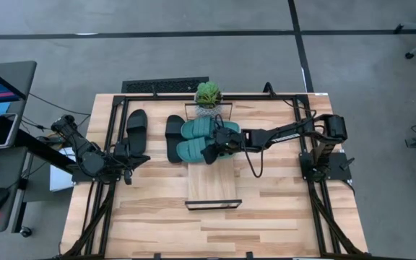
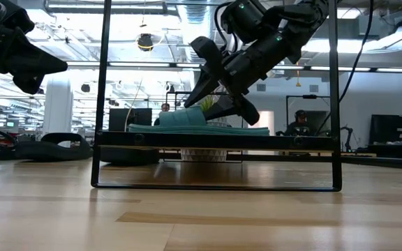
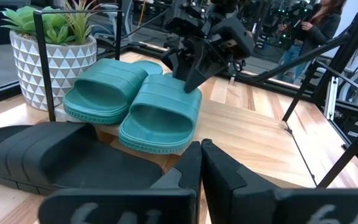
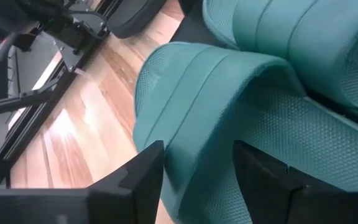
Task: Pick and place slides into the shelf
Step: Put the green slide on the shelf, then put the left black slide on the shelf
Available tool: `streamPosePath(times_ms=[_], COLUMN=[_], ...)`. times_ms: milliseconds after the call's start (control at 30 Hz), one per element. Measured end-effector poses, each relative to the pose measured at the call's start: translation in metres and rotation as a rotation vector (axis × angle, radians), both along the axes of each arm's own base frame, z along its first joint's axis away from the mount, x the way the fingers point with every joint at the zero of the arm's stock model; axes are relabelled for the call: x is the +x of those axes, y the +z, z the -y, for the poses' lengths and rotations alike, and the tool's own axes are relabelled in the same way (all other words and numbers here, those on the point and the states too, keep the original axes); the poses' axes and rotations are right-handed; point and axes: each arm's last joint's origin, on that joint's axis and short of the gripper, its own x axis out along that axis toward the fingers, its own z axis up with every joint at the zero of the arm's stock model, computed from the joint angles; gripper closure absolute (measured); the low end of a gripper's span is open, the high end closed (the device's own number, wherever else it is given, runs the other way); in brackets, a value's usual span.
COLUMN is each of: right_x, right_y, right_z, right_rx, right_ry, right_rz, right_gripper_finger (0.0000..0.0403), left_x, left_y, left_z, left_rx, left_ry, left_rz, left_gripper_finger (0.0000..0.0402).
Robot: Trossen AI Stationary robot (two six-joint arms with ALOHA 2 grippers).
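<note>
Two teal slides (image 1: 196, 139) lie side by side, soles down, on the far end of the shelf (image 1: 211, 184). In the left wrist view they are the far slide (image 3: 107, 87) and the near slide (image 3: 160, 112). Two black slides (image 1: 136, 130) (image 1: 173, 137) lie on the tabletop left of the shelf. My right gripper (image 4: 197, 168) is open just over the near teal slide, with a finger on each side of its strap. My left gripper (image 3: 202, 149) is shut and empty, well above the table near the black slides. My right gripper comes at the near teal slide's strap (image 4: 204, 106) slanting down from the table's right, with one finger on either side of the strap's edge. The slide lies flat on the shelf. I cannot tell whether the fingers (image 3: 190, 78) touch the strap.
A small potted plant (image 1: 208, 94) stands at the shelf's far end, right behind the teal slides. The shelf's thin black end frames (image 2: 103, 90) rise above the board. The near half of the shelf board is bare. People stand in the room beyond the table.
</note>
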Motion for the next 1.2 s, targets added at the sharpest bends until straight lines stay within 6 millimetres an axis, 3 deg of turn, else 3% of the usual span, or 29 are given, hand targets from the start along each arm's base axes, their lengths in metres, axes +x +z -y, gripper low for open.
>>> streamPosePath(times_ms=[367,700,1200], right_x=[-0.002,-0.027,-0.087], right_y=[0.003,0.050,0.139], right_z=[0.010,0.014,-0.059], right_rx=[0.012,-0.065,-0.531], right_ry=[0.038,0.034,-0.202], right_rz=[-0.001,0.027,0.209], right_gripper_finger=[0.0203,0.0188,0.0220], left_x=[0.000,0.000,0.000], left_y=[0.000,0.000,0.000], left_z=[0.000,0.000,0.000], left_rx=[0.000,0.000,-0.001], left_ry=[0.000,-0.001,0.000], left_rz=[0.000,0.000,0.001], left_gripper_finger=[0.0401,0.0401,0.0401])
